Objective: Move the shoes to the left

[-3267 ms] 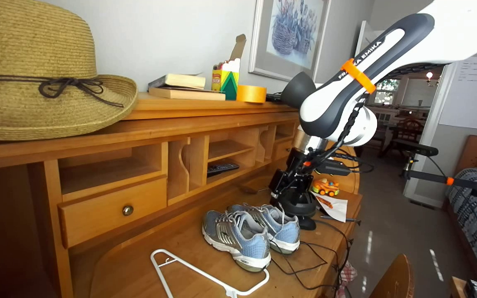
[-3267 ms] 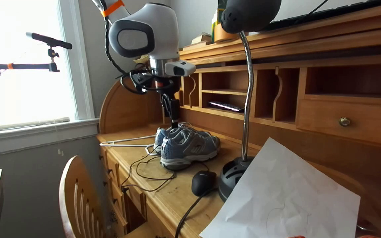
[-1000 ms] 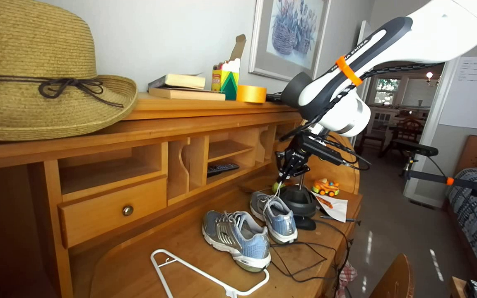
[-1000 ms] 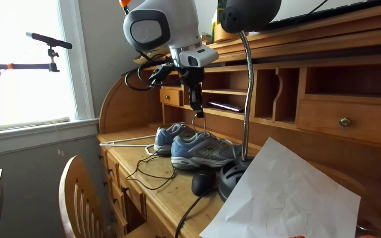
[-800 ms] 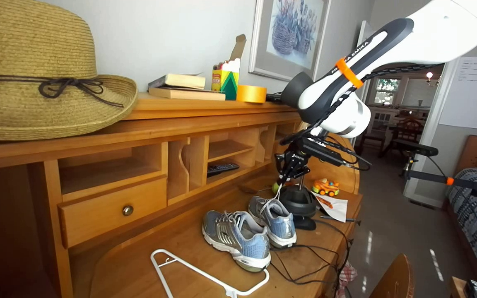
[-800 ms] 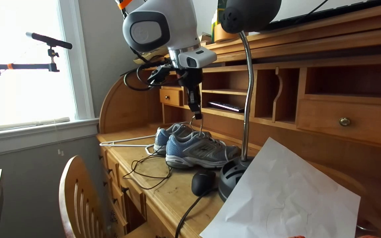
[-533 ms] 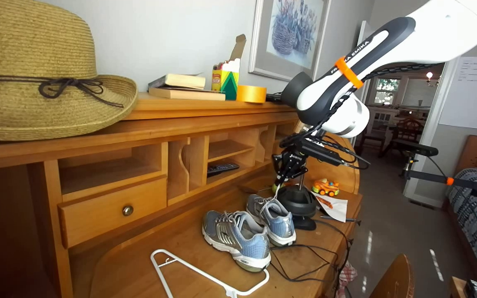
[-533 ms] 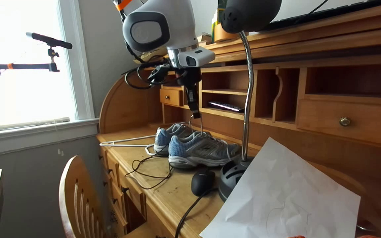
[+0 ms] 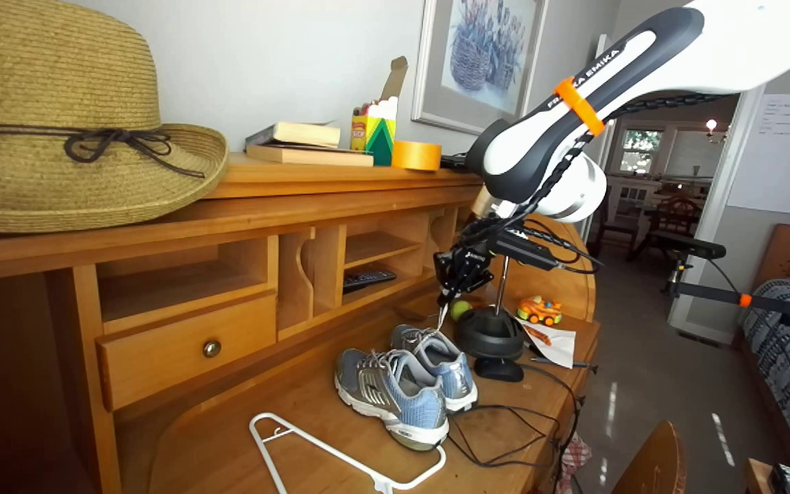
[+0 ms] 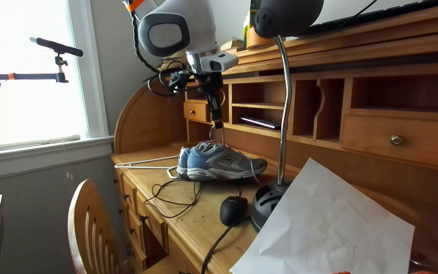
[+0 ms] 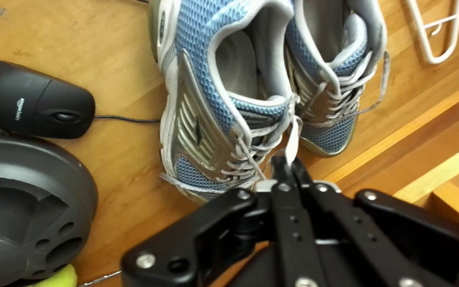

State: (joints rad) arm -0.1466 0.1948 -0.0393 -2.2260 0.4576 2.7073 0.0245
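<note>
The shoes are two grey sneakers with blue mesh and white laces, side by side on the desk. My gripper (image 11: 289, 164) is shut on a white lace (image 11: 292, 144) of the shoe (image 11: 191, 131) nearer the lamp. Above that shoe (image 10: 222, 163) the gripper (image 10: 218, 125) holds the lace drawn up in a loop. Whether its sole fully touches the desk I cannot tell. The other shoe (image 9: 385, 394) stands flat, close beside the held shoe (image 9: 455, 374) and partly hidden behind it in an exterior view.
A lamp base (image 9: 491, 333) and a black mouse (image 10: 234, 210) sit beside the held shoe. On the far side of the pair lies a white hanger (image 9: 333, 449). A loose black cable (image 10: 169, 217) runs by the heels. Cubbyholes (image 9: 381, 248) line the desk's back.
Over the last second the gripper and the held shoe have moved away from the lamp and mouse, toward the other shoe. The lace stays gripped. The other shoe has not moved.
</note>
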